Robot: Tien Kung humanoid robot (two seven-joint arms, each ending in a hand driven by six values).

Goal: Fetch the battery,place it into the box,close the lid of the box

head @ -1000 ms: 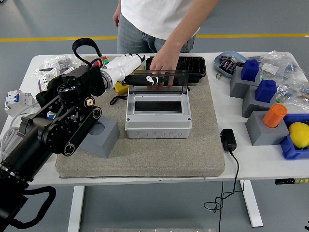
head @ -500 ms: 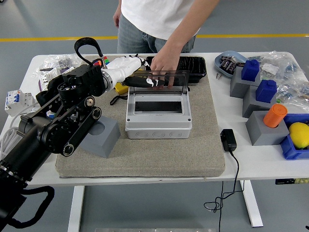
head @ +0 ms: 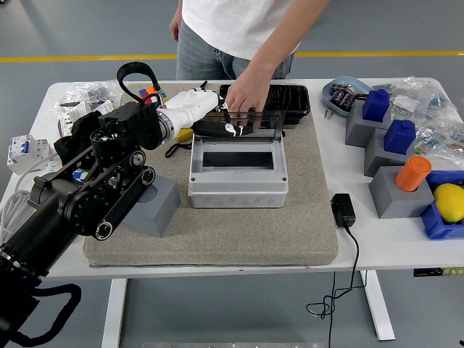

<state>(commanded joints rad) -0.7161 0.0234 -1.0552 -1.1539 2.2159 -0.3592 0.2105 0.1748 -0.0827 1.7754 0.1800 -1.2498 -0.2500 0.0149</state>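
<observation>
1. White table (head: pixel 217 255) carries one grey box (head: pixel 238 172) on a felt mat (head: pixel 217 232), lid (head: pixel 243 125) raised at its far edge, long axis left-right.
2. My left hand (head: pixel 190 104) reaches the lid's left end; whether my fingers grip, I cannot tell.
3. One person's hand (head: pixel 245 98) is behind the lid.
4. I cannot pick out the battery.

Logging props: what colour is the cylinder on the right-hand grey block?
Orange cylinder, head view.

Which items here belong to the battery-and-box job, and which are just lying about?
Job:
grey plastic junction box
its dark hinged lid, in front of the person's hand
left robot hand

Lying about:
orange cylinder
blue blocks
yellow lemon-shaped object
black power adapter
black tray
</observation>
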